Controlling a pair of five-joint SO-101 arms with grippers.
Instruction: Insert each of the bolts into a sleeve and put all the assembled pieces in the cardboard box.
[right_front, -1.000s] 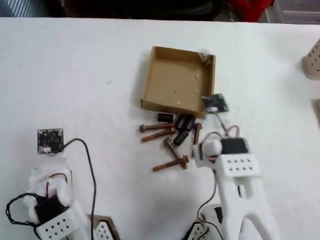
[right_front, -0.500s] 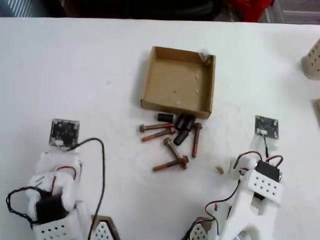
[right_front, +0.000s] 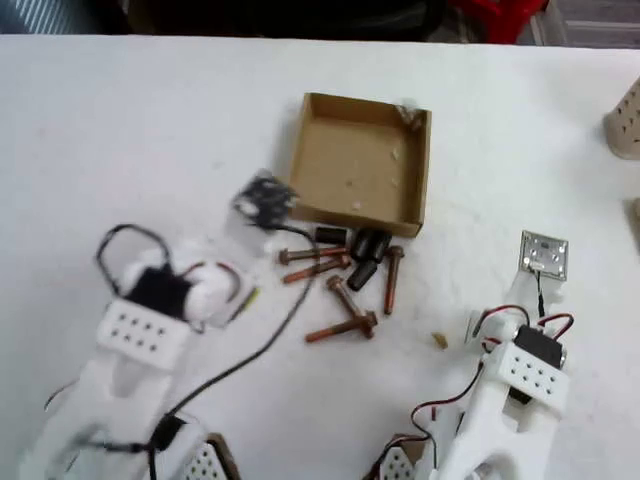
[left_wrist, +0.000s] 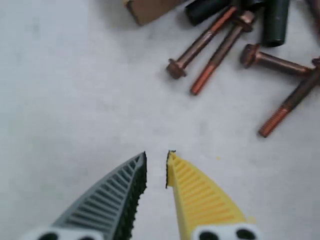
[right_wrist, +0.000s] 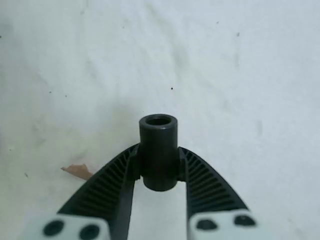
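Several copper bolts (right_front: 330, 285) and four black sleeves (right_front: 365, 250) lie in a loose pile just in front of the empty cardboard box (right_front: 412, 170). My left gripper (left_wrist: 156, 156) hovers over bare table a short way left of the pile, its grey and yellow fingers narrowly open with nothing between them. Ahead of it lie the bolts (left_wrist: 200, 45) and a sleeve (left_wrist: 276, 20). My right gripper (right_wrist: 158, 152) is shut on another black sleeve (right_wrist: 158, 130), held with its open end facing the camera, above the table at the front right.
A small brown scrap (right_front: 438, 340) lies on the white table between the pile and the right arm (right_front: 525, 375). The left arm (right_front: 150, 315) trails a black cable toward the table's front edge. A beige object (right_front: 625, 125) stands at the far right edge.
The left arm swung up and right from the front-left corner toward the bolt pile. The right arm pulled back from the pile to the front right, then stayed nearly still.
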